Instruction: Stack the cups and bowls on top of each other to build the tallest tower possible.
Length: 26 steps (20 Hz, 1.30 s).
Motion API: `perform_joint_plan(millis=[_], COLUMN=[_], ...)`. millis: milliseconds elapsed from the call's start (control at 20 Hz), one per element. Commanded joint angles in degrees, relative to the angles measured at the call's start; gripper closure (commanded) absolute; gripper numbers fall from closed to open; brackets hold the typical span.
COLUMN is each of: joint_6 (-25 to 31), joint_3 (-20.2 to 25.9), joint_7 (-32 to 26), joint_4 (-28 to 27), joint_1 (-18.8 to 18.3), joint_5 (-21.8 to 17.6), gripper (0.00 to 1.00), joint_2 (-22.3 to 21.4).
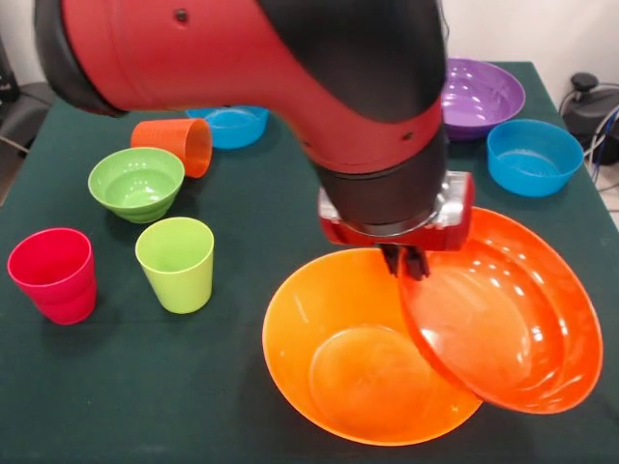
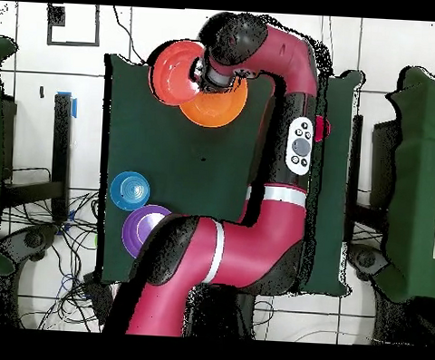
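My gripper point(image 1: 414, 263) is shut on the left rim of the wide red-orange bowl point(image 1: 503, 309) and holds it tilted, overlapping the right side of the big yellow-orange bowl point(image 1: 363, 362). In the overhead view the red-orange bowl point(image 2: 175, 72) sits beside the yellow-orange bowl point(image 2: 216, 107) under the arm. The lime green cup point(image 1: 177, 262) and pinkish red cup point(image 1: 53, 274) stand upright at the left. The orange cup point(image 1: 176, 143) lies on its side behind the small green bowl point(image 1: 135, 182). No tower stands, and the big pink bowl is out of view.
The purple bowl point(image 1: 481, 95) and a blue bowl point(image 1: 534, 155) sit at the back right. A second blue bowl point(image 1: 232, 124) sits at the back, partly behind the arm. Cables and dark equipment point(image 1: 592, 104) lie off the table's right edge.
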Motion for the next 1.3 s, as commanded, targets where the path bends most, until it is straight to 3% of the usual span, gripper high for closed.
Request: perform_joint_plan(millis=[50,450,700,1300], joint_6=[4.5,3.4,3.4,-0.2], joint_3=[2.8,3.0,4.8,5.3], joint_7=[-7.1,-10.7,-12.2,-14.4], joint_4=[-0.6,-0.2,-2.8,0.4], joint_1=[-2.0,-4.3,-5.0,-5.8], joint_5=[-3.3,-3.9,-5.7,-3.6], gripper=[1.00,1.00,1.00,1.00], joint_2=[-0.9,0.0,2.6,5.9])
